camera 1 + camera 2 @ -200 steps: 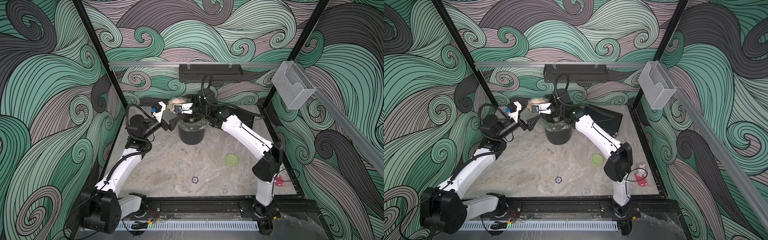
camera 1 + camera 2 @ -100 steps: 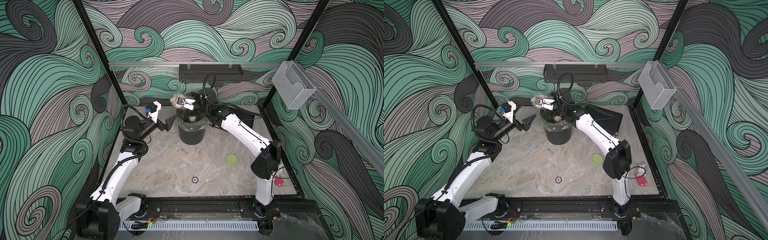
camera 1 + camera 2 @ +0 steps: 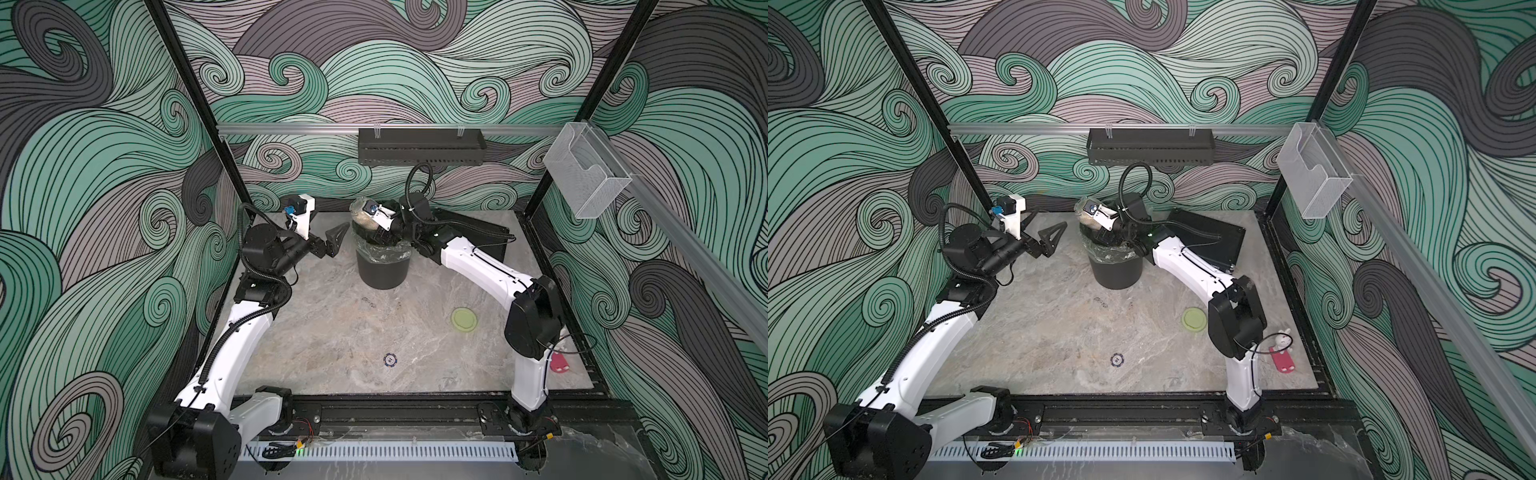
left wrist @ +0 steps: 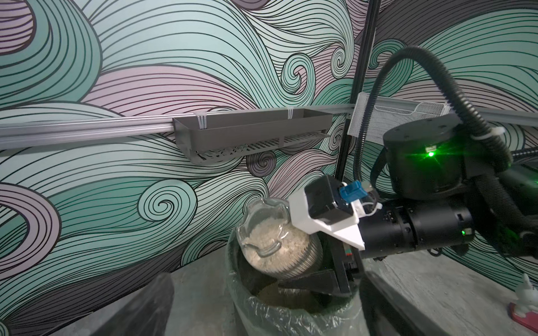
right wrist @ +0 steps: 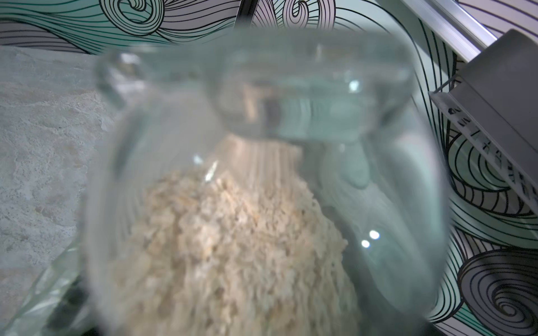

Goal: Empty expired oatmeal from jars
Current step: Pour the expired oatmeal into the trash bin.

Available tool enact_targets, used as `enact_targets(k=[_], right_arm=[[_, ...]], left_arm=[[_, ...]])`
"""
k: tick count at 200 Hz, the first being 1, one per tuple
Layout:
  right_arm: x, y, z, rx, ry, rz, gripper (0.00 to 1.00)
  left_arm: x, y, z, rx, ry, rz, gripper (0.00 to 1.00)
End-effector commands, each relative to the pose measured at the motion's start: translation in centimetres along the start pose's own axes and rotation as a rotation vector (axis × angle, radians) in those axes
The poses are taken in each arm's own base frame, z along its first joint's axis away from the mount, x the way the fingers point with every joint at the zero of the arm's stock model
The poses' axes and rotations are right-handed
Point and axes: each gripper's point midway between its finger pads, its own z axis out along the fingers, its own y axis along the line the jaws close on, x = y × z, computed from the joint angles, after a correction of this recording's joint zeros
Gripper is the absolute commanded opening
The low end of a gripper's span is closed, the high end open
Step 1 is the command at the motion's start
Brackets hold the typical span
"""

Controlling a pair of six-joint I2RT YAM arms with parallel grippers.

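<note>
Glass jar [image 4: 273, 241] is held tilted over the black bin [image 3: 382, 270], with its mouth dipped inside the plastic-lined rim and its base raised toward the back wall. Pale oatmeal [image 5: 227, 247] is seen piled inside toward the mouth, and a tan heap can be made out down in the bin too. Right end effector [image 4: 305, 256] is clamped round the jar's ribbed body. Left end effector [image 3: 335, 240] is parked just beside the bin, jaws spread wide, nothing held. Yellow-green lid [image 3: 464, 319] is found lying flat on the table [image 3: 332, 332], well apart from the bin.
</note>
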Motion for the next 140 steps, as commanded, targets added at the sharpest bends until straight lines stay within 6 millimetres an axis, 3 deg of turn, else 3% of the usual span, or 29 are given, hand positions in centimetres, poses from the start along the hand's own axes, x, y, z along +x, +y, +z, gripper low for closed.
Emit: enact_targets(k=[1,73,140], right_arm=[[-8.6,-5.8,-5.6,0.163,-0.279,0.091,0.24],[-8.5,-7.5,-6.0,0.174,-0.317,0.258,0.24],[-8.5,-7.9,-5.8,0.117,-0.413,0.505,0.26]], left_arm=[[-0.8,0.3,-0.2,-0.013,0.005,-0.029,0.99],[-0.3,0.0,0.2,0.013,0.032,-0.091,0.98],[-0.9,-0.1,0.6,0.033,0.02,-0.129,0.99]])
